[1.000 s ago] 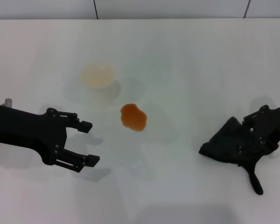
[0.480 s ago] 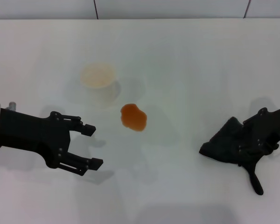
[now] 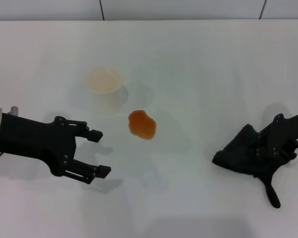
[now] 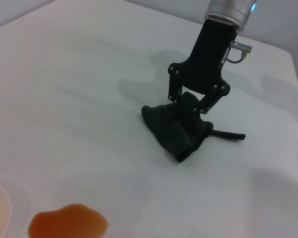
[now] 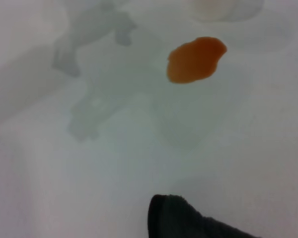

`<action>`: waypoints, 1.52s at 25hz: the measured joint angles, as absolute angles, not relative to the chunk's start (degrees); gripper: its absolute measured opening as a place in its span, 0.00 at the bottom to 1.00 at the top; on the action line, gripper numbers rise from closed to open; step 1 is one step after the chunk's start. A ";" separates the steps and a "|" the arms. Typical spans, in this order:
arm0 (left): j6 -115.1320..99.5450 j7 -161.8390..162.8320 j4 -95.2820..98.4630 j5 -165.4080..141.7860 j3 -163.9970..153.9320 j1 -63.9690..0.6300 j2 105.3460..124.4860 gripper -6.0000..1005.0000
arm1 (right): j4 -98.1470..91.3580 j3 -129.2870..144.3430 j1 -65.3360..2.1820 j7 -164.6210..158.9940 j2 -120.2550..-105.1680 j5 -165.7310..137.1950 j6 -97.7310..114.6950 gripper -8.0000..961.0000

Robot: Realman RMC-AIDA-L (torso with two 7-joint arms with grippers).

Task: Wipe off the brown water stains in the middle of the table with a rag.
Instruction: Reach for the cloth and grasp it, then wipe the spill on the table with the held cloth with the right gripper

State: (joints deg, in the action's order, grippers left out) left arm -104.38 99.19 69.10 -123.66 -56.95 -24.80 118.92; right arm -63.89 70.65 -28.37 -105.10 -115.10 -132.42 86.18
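Observation:
The brown water stain (image 3: 142,124) is a small orange-brown blotch in the middle of the white table (image 3: 198,64). It also shows in the left wrist view (image 4: 67,223) and the right wrist view (image 5: 195,59). The dark rag (image 3: 242,152) lies bunched at the right, its narrow tail pointing toward the front edge. My right gripper (image 3: 262,154) is down on the rag's right side. In the left wrist view its fingers (image 4: 204,106) pinch the bunched rag (image 4: 173,132). My left gripper (image 3: 100,152) is open and empty, to the left of and nearer than the stain.
A pale paper cup (image 3: 104,81) stands just behind and left of the stain. A tiled wall runs along the table's far edge.
My left gripper has crept a little to the right, toward the stain, staying open. My right gripper has stayed on the rag with almost no shift.

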 joint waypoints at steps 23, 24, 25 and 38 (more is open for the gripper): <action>-104.27 98.71 67.71 -123.66 -60.48 -25.06 118.89 0.89 | -64.47 71.61 -29.77 -104.97 -115.19 -132.29 81.51 0.04; -104.27 98.71 67.46 -123.66 -60.59 -25.16 118.90 0.89 | -64.31 71.78 -30.13 -104.89 -115.23 -132.32 80.82 0.04; -104.26 98.70 67.22 -123.66 -60.63 -25.28 118.90 0.89 | -64.16 71.95 -30.48 -104.83 -115.27 -132.35 80.25 0.04; -103.58 98.64 65.82 -123.66 -61.64 -25.82 118.93 0.89 | -61.14 82.44 -36.41 -107.67 -115.89 -130.54 71.31 0.04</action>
